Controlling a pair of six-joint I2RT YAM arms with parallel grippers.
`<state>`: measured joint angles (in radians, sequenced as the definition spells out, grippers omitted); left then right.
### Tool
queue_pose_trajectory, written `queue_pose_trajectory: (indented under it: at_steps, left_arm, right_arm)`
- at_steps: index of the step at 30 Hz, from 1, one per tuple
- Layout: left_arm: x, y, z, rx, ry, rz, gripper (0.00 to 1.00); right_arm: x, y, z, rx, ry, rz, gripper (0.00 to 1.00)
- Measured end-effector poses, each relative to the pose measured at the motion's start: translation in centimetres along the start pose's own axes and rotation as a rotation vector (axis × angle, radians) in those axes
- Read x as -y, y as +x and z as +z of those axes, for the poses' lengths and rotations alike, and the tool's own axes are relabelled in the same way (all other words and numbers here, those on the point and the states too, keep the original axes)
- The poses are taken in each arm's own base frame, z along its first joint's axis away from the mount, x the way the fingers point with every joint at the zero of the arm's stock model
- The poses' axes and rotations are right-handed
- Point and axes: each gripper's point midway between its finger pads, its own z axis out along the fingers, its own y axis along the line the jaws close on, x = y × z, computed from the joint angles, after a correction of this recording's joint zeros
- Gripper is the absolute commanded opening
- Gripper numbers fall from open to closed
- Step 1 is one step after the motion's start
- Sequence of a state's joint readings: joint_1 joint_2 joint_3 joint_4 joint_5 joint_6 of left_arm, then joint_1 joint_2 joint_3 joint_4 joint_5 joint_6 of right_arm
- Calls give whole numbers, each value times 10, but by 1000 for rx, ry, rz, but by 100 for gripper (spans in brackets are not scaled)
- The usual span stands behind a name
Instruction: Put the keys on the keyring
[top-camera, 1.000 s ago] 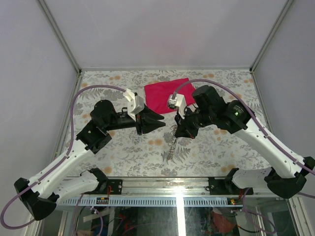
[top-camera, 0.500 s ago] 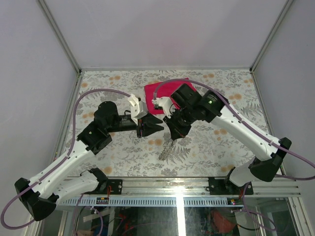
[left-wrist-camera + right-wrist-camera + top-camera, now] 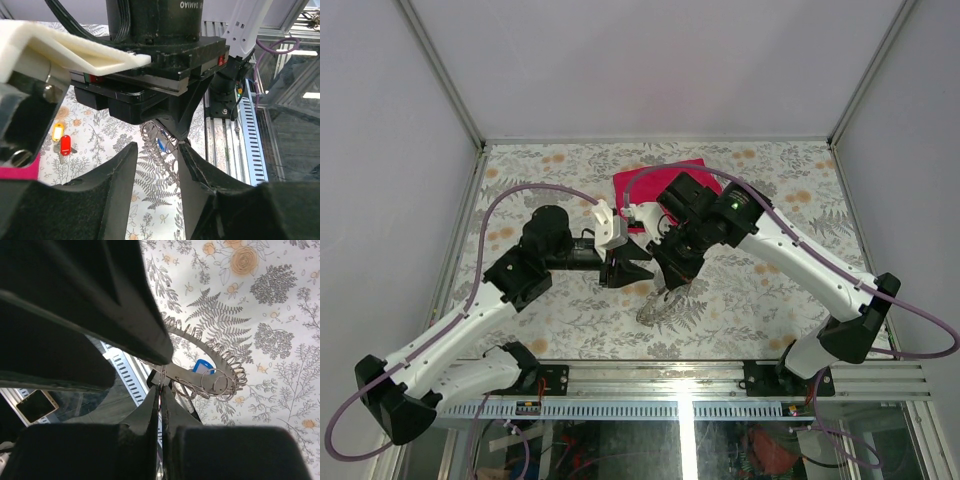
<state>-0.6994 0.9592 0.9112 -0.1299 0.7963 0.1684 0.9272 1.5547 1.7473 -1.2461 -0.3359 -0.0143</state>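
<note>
Right claw [image 3: 161, 390] tight on keyring [image 3: 212, 347], blue tag [image 3: 202, 366] inside

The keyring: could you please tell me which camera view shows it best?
The right wrist view: the keyring, with its coiled arc and a blue tag, is close and sharp, pinched in the shut right gripper. The left wrist view shows part of it hanging under that gripper; the top external view shows a small glint.

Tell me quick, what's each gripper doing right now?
Left gripper: open, holding nothing.
Right gripper: closed on the keyring.
</note>
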Motion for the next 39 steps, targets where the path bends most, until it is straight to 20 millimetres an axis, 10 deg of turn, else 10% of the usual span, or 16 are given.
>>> queue_pose_trajectory:
  at_steps: [39]
  left_arm:
    - [16, 17, 12, -55, 187, -28, 25]
  right_arm:
    - [-19, -14, -17, 117, -73, -46, 0]
